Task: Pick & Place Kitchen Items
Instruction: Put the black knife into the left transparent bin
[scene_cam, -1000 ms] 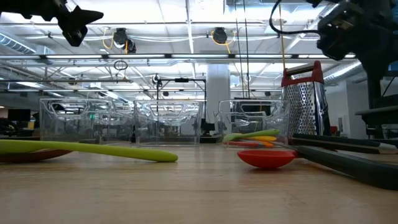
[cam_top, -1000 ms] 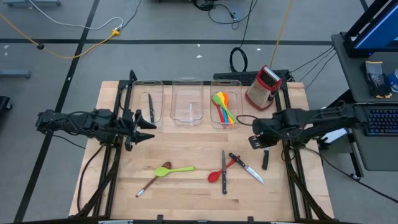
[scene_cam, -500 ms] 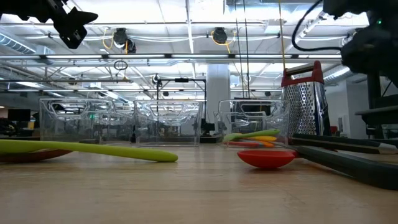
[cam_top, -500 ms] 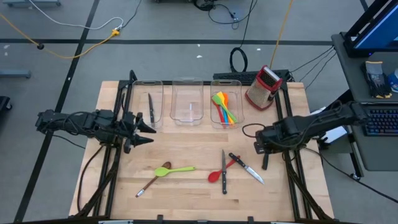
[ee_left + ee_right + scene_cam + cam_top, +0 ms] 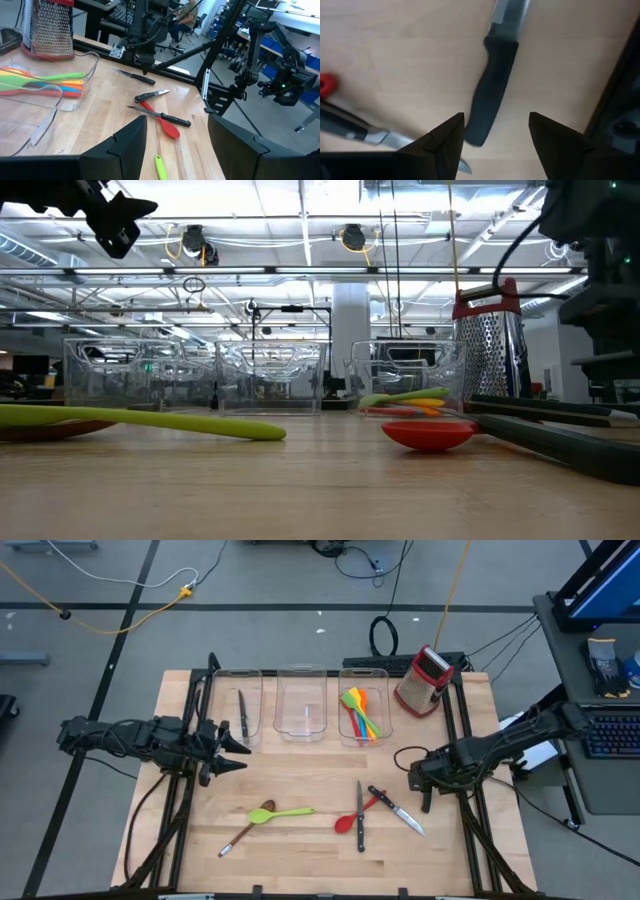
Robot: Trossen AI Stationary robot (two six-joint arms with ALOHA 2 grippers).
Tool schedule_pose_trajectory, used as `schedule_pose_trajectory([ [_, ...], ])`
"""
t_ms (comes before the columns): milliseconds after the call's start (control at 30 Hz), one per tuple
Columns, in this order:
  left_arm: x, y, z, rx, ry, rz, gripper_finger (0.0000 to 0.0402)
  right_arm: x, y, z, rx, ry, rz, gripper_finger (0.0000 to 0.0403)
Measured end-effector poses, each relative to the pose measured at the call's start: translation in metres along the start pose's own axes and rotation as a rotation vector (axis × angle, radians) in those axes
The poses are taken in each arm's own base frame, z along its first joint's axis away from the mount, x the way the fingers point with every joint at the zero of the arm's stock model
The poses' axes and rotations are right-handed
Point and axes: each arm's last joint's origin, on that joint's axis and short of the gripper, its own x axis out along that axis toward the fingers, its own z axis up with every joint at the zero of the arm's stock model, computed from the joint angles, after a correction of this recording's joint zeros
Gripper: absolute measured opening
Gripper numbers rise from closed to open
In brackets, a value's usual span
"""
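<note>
High view: your right gripper (image 5: 424, 783) hangs low over the table (image 5: 300, 840) at about four o'clock from its centre, directly above a black-handled knife (image 5: 427, 797) lying close to the right-hand rail. In the right wrist view its fingers (image 5: 445, 142) stand spread apart with that knife's handle (image 5: 487, 95) on the wood between them, untouched. Your left gripper (image 5: 235, 752) waits at nine o'clock, clear of the table, jaws parted and empty in its wrist view.

Toward six o'clock you have a red spoon (image 5: 352, 817) crossed by a second knife (image 5: 360, 817), with a third knife (image 5: 397, 810) just beside them. At seven o'clock a green spatula (image 5: 285, 812) lies touching a brown spoon (image 5: 248, 827).

At twelve o'clock sit three clear bins: the left bin (image 5: 238, 705) holds one knife (image 5: 242, 712), the middle bin (image 5: 303, 705) shows nothing you can make out, and the right bin (image 5: 362, 705) holds a bundle of coloured utensils (image 5: 359, 712). A grater (image 5: 423, 680) stands at one o'clock.
</note>
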Motion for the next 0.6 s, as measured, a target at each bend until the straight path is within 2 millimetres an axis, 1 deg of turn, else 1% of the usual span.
schedule_pose_trajectory([
  [233, 0.000, 0.000, 0.000, 0.020, 0.000, 0.000, 0.0214, 0.013, -0.005, 0.005, 0.067, -0.003, -0.007, 0.0239],
  [433, 0.000, 0.000, 0.000, 0.022, 0.000, 0.000, 0.0214, 0.025, -0.008, 0.009, 0.128, 0.000, 0.005, 0.0239],
  [600, 0.000, 0.000, 0.000, 0.022, 0.000, 0.000, 0.0214, 0.040, -0.009, 0.013, 0.149, 0.029, 0.064, 0.0239],
])
